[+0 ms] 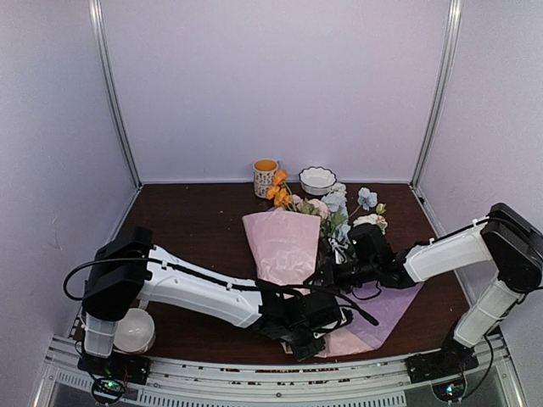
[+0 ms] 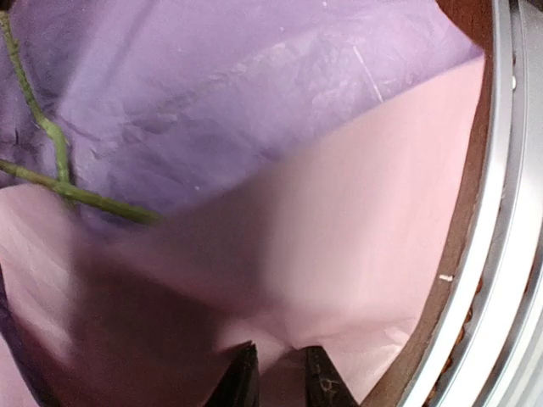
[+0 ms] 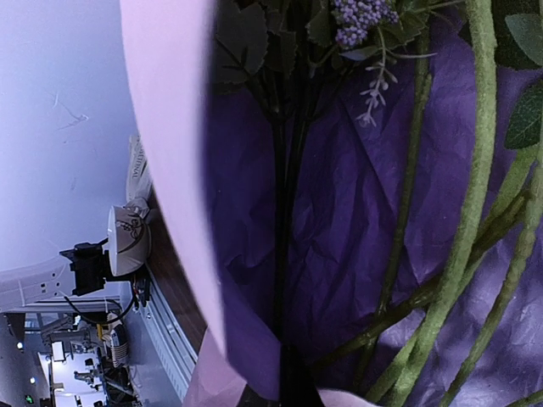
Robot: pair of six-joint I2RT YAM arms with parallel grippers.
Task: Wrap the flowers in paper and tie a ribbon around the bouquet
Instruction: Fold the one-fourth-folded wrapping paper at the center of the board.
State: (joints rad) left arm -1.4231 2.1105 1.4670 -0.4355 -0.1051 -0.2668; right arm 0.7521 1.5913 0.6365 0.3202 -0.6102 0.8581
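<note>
Looking down from above, you see the flowers (image 1: 335, 203) lying across the middle of the dark surface (image 1: 195, 220), blooms toward the back wall. The paper (image 1: 284, 242) lies under them. Its left part is folded over the bunch, pink side up, and its right part lies flat with the lilac face (image 1: 394, 301) showing.

Your left tool (image 2: 276, 380) sits at the near edge of the paper, close to the metal rail (image 2: 509, 212) at the front. In its wrist view the two dark fingertips (image 2: 242, 377) stand a little apart, with pink paper seen through the gap; you cannot tell whether the sheet passes between them. Beyond them, thin green stems (image 2: 59, 161) lie on the lilac face.

Your right tool (image 1: 329, 273) reaches from the right to the stems, just beside the edge of the pink fold. It is closed all the way. Its wrist view shows dark stems running down to the bottom centre against crinkled lilac paper — but the fingers are barely in frame, so you cannot tell if a stem is pinched.

At the back, a patterned cup (image 1: 265, 176) and a white bowl (image 1: 317, 180) stand side by side just behind the blooms. A second bowl (image 1: 136, 331) sits by the left arm's base.
</note>
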